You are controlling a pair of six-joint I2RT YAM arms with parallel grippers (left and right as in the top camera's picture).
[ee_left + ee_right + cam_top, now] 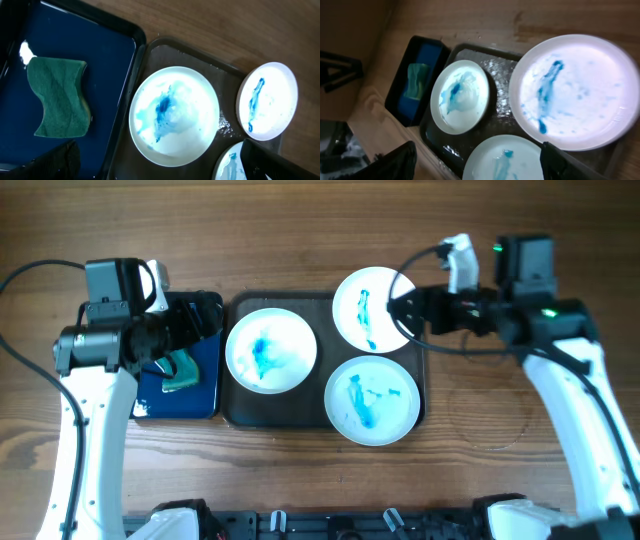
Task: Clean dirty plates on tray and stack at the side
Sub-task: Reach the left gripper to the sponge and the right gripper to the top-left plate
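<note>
Hovering spread at the upper-right plate point(365, 308), the right gripper point(400, 312) could push it off the tray point(270, 410) with a careless pinch.

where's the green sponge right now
Overhead view, left side: the green sponge lies in the small blue-bottomed tray, just left of the large dark tray.

green wavy-edged sponge point(60, 97) lying in a narrow black tray point(102, 55) with blue bottom, brown wooden table point(300, 240)
</note>
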